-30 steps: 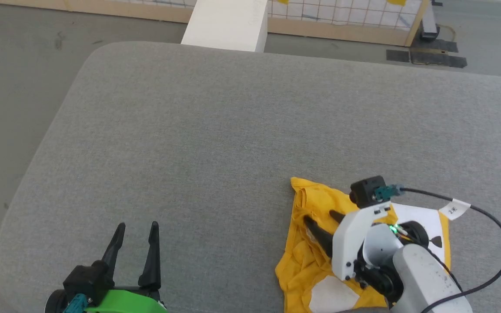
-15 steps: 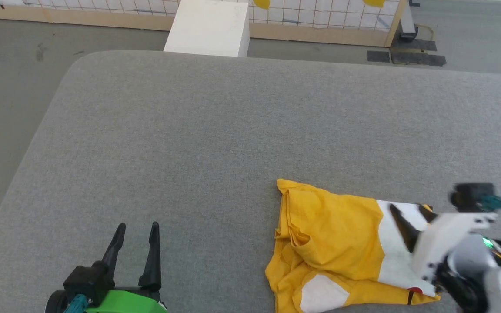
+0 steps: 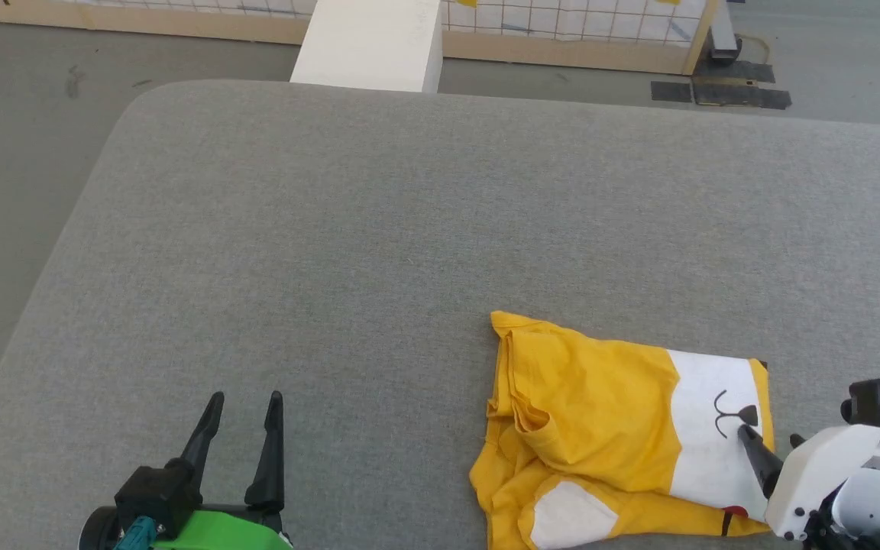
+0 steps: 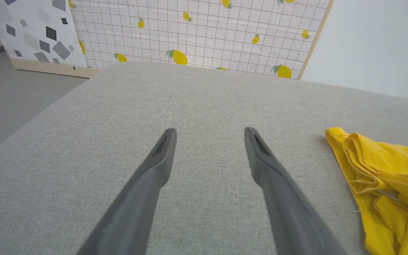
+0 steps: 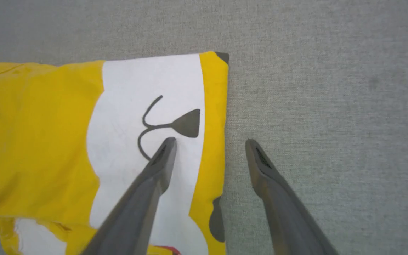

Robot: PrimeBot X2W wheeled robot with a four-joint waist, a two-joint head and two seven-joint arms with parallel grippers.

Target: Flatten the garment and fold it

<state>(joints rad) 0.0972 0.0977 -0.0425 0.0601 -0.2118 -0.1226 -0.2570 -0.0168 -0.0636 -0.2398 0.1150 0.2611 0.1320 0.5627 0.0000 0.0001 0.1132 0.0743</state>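
Right hand spread wide, holding nothing; one finger over the white patch of the yellow T-shirt, the other beyond its edge over the bare grey worktop; T-shirt lies partly bunched at the worktop's near right; left hand likewise spread and empty, well apart from it.

- Shirt lies on the padded table, right of centre, near the front edge.
- Left gripper is over the front-left of the table, well apart from the shirt on its right.
- Right gripper straddles the shirt's right edge, one finger over cloth and one over bare table. Contact unclear, likely hovering.
- Block stands behind the table's far edge, with a screen behind it.
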